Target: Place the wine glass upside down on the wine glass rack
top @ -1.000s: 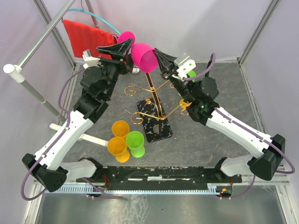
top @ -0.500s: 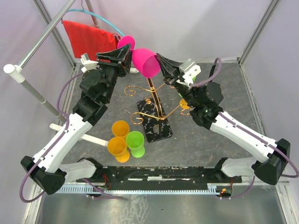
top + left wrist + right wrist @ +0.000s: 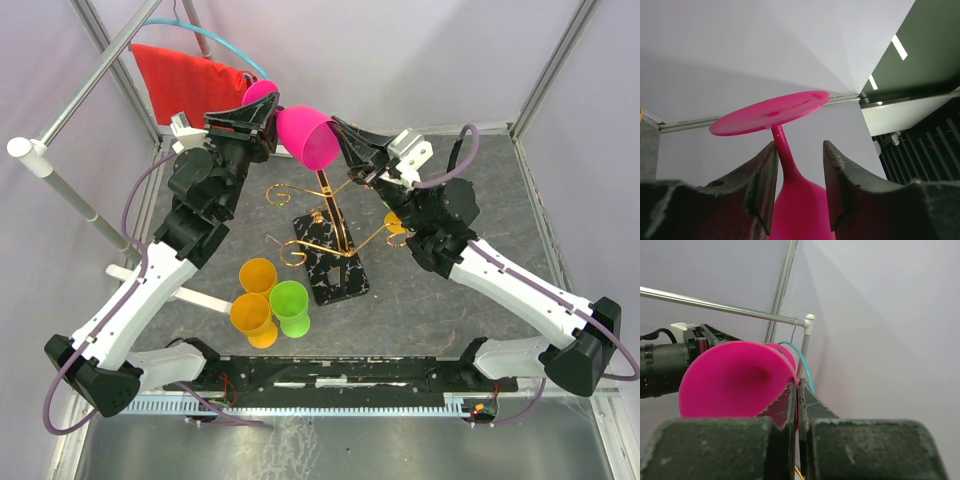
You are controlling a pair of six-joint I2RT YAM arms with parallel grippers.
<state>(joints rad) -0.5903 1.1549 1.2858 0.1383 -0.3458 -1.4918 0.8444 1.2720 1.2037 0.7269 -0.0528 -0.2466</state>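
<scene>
the glass (image 3: 305, 135) hangs in the air over the top of the rack (image 3: 330, 262), lying about on its side, foot toward the far left, mouth toward the right arm. the right gripper (image 3: 798, 385) is pinched tight on the bowl's rim. the left gripper (image 3: 800, 150) stands narrow on the neck where stem meets bowl, and the pads are still closing around it, with the foot just past the fingertips.

this looks like a handover in mid-air, so that the glass can be turned mouth-down. next, i judge, the right should let go of the rim only once the left hold is sure. the left must then tip the foot up and slide the stem into a scroll arm, so the foot catches on the wire.
</scene>
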